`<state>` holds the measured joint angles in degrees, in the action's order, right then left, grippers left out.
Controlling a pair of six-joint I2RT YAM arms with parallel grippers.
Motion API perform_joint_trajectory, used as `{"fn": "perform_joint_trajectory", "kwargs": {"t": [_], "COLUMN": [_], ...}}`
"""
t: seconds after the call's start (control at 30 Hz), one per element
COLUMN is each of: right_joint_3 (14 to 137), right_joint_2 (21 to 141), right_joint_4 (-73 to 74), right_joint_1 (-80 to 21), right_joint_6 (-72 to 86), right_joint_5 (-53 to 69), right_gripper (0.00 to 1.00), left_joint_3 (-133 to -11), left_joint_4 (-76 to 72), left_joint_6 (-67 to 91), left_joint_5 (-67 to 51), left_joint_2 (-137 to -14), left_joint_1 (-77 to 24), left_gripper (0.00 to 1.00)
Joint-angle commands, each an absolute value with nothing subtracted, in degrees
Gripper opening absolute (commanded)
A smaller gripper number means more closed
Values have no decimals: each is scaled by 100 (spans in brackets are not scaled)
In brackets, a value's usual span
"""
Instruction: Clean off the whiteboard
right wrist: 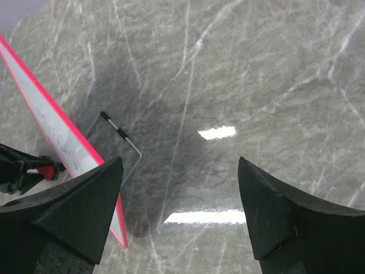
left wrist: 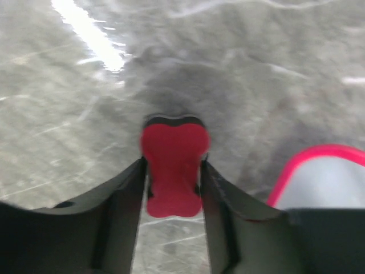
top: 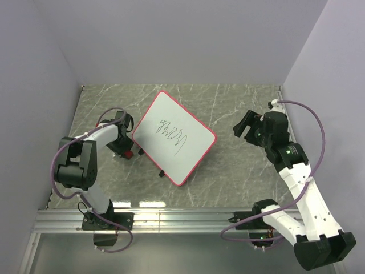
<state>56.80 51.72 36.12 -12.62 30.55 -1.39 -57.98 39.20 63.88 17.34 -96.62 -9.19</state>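
The whiteboard (top: pixel 174 137), white with a red-pink frame and black scribbles in its middle, stands tilted on the table centre. Its corner shows in the left wrist view (left wrist: pixel 325 177), and its edge in the right wrist view (right wrist: pixel 57 134). My left gripper (top: pixel 126 148) is at the board's left edge. Its fingers press both sides of the small red-and-black eraser (left wrist: pixel 174 142), which rests on the table (top: pixel 130 153). My right gripper (top: pixel 244 128) is open and empty above the table, right of the board. In its own view (right wrist: pixel 179 165) only bare table lies between the jaws.
A thin wire stand (right wrist: pixel 122 137) sticks out behind the board. Small black clips (top: pixel 161 173) sit on the board's near edge. The grey marble table (top: pixel 239 177) is walled on three sides, with a metal rail (top: pixel 182 217) along the near edge.
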Motion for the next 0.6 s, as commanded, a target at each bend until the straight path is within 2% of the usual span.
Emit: {"fn": "perform_joint_trajectory", "kwargs": {"t": [0.0,0.07,0.17,0.2,0.27,0.3,0.4,0.57], "right_joint_3": [6160,6441,6854,7108,7373,7522,8268,8613], "right_joint_2": [5291,5484,5861,6132,6432,6599,7520,8357], "right_joint_4": [3191,3094,2822,2717,2593,2558,2522,2189], "right_joint_1": [-1292,-1301,-1301,-1301,-1292,-1292,-1301,-1301], "right_joint_6": [2857,2743,2576,2471,2373,2330,2268,2460], "right_joint_5": [-18,200,789,956,1683,1966,2748,3918], "right_gripper": [88,88,88,88,89,89,89,89], "left_joint_3": [-5740,-5661,-5651,-5643,-5678,-5791,-6134,-6889], "left_joint_4": [3455,3201,3120,3138,3234,3417,3725,4007], "left_joint_6": [6197,6083,6021,6003,5933,5898,5678,5275], "left_joint_5": [1469,1302,1160,1143,1195,1265,1564,1758], "left_joint_2": [-9633,-9633,-9668,-9685,-9668,-9616,-9222,-8640], "left_joint_1": [-949,-949,-967,-967,-967,-967,-993,-1019], "left_gripper": [47,45,33,21,4,0,0,0]}}
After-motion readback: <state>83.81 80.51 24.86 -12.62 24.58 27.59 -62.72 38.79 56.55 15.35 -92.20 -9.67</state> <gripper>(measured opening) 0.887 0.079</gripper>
